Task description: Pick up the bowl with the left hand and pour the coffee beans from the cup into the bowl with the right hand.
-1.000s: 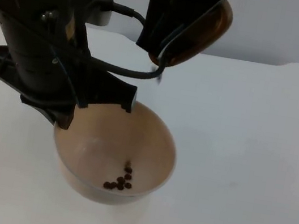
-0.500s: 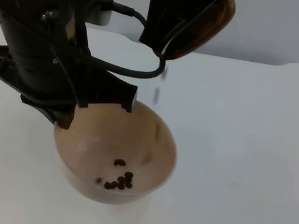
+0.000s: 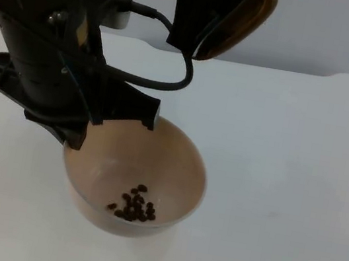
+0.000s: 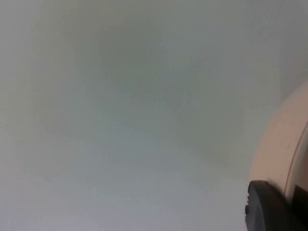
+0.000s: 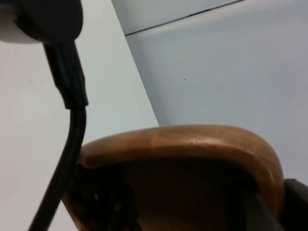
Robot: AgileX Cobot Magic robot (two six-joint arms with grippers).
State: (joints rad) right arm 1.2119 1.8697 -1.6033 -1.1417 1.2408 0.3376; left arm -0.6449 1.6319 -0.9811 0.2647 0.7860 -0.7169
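Two tools in use. Left tool (image 3: pixel 112 120), left of frame centre in the top view: clamped on the left rim of the bowl (image 3: pixel 175 164), one black fingertip (image 4: pixel 269 209) pressed against the pale outer wall in the left wrist view. Bowl: round, beige-pink, smooth, deep, lower centre of the frame, above the white tabletop (image 3: pixel 285 189). Coffee beans (image 3: pixel 133 207): small dark cluster at the bowl's bottom. Right tool (image 3: pixel 209 22), top centre: closed on the cup (image 3: pixel 243 18), held tipped above and behind the bowl. Cup: glossy brown, rounded; the right wrist view shows its curved wall (image 5: pixel 192 144) and dark inside.
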